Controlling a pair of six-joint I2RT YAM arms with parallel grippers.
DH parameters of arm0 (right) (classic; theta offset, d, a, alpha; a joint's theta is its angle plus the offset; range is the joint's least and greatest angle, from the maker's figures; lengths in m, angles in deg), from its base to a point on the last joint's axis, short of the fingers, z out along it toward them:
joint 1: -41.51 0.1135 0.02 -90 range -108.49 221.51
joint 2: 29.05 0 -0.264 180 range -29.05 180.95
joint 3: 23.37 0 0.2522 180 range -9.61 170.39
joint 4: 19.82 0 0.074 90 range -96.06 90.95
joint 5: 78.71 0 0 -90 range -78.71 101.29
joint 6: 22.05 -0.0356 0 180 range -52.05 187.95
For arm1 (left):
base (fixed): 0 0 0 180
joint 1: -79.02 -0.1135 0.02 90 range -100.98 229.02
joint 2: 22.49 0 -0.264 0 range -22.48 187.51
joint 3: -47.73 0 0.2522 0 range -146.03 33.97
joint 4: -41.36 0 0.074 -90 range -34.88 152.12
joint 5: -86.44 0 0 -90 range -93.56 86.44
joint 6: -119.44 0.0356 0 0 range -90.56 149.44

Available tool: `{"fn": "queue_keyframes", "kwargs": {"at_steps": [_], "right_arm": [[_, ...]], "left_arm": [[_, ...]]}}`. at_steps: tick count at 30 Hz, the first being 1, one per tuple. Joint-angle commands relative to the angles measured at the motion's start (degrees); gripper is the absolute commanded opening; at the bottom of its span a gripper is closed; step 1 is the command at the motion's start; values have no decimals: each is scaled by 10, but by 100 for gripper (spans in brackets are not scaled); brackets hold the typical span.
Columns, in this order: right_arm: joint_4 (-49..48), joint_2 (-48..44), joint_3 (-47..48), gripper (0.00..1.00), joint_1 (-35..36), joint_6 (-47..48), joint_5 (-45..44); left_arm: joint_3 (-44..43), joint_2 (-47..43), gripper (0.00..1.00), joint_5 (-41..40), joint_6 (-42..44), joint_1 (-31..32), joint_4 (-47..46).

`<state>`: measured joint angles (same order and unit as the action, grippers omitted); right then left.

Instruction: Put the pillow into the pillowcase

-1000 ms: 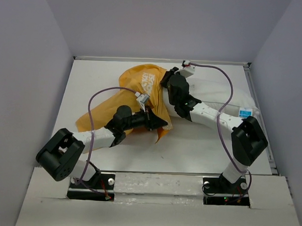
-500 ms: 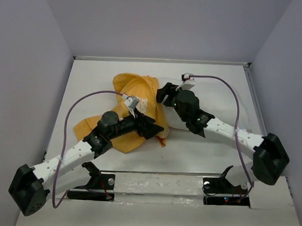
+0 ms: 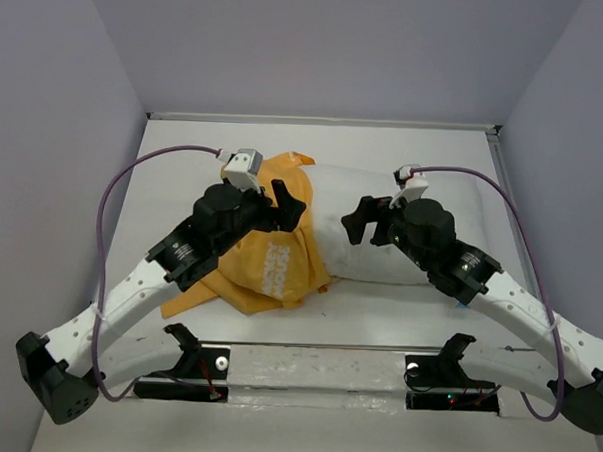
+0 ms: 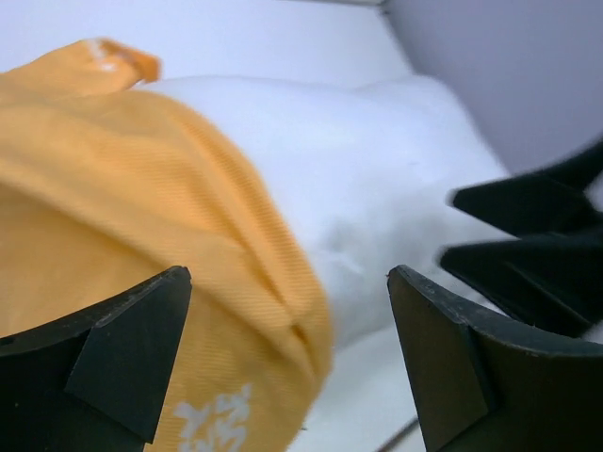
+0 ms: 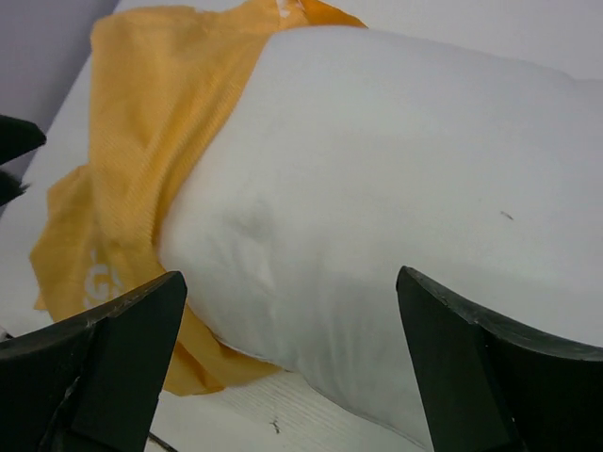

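The white pillow [image 3: 412, 226] lies across the table's middle and right. Its left end sits under the orange-yellow pillowcase [image 3: 270, 270], which is crumpled at centre-left with white lettering showing. My left gripper [image 3: 288, 200] hangs open over the pillowcase's edge where the fabric meets the pillow. My right gripper [image 3: 357, 220] is open just above the pillow's left part and faces the left one. In the left wrist view the gripper [image 4: 287, 275] frames the pillowcase [image 4: 141, 207] and the pillow [image 4: 377, 169]. In the right wrist view the gripper [image 5: 292, 280] frames the pillow [image 5: 405, 188] beside the pillowcase [image 5: 141, 141]. Nothing sits between either pair of fingers.
Grey walls enclose the white table [image 3: 185, 151] on the left, back and right. A purple cable [image 3: 134, 174] loops from the left wrist, and another cable [image 3: 512, 210] arcs over the pillow's right end. The arm bases stand on the front rail [image 3: 315, 367].
Both grippers have opened and let go of the pillowcase. Both arms have stretched out, and the left gripper has risen. The pillowcase has dropped flatter over the pillow's left end.
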<state>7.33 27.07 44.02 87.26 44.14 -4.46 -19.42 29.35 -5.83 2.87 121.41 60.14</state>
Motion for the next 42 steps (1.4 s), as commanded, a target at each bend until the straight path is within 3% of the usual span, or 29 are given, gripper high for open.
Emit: {"fn": "queue_keyframes", "kwargs": {"at_steps": [1,5,6,8,9,10,13,14,18,21,24,29,31,33,34,36,37,39,40,42], "right_arm": [[104,4,-18,100,-11,37,-11],[99,49,-34,100,-11,56,53],[97,65,-34,88,-11,60,78],[69,98,-45,59,-11,61,99],[56,106,-51,6,-11,59,133],[14,110,-59,0,-3,56,150],[-45,126,-84,0,53,38,150],[-51,127,-85,0,74,28,125],[-93,119,-67,0,130,7,177],[-96,144,-9,0,154,4,213],[-108,188,72,0,161,9,252],[-175,204,107,0,151,-27,150],[-227,213,80,0,137,-93,129],[-301,219,58,0,131,-128,99],[-338,222,34,2,131,-152,86],[-347,220,21,18,131,-158,76],[-348,204,4,44,131,-154,76],[-330,176,-18,73,131,-130,78],[-298,138,-26,79,131,-121,76],[-259,93,-40,84,131,-90,57]], "left_arm": [[-5,82,96,-112,47,-32,55],[-6,141,95,-65,55,-65,-11],[-19,171,94,-59,57,-71,-21],[-33,193,77,-47,62,-76,-75],[-43,217,67,-38,64,-78,-97],[-53,226,39,-21,64,-78,-106],[-97,259,4,44,61,-79,-141],[-124,264,0,60,57,-78,-146],[-197,301,0,130,46,-69,-157],[-258,336,0,198,47,-52,-147],[-312,365,0,209,75,-27,-96],[-284,360,0,245,84,-21,-86],[-287,367,0,270,81,-27,-77],[-299,370,31,252,92,-30,-51],[-294,356,69,220,104,-32,-37],[-264,312,96,198,102,-52,-44],[-255,293,99,171,96,-63,-43],[-233,241,99,131,106,-92,-24],[-227,224,99,79,111,-93,-15],[-202,182,99,49,114,-92,-3]]}}
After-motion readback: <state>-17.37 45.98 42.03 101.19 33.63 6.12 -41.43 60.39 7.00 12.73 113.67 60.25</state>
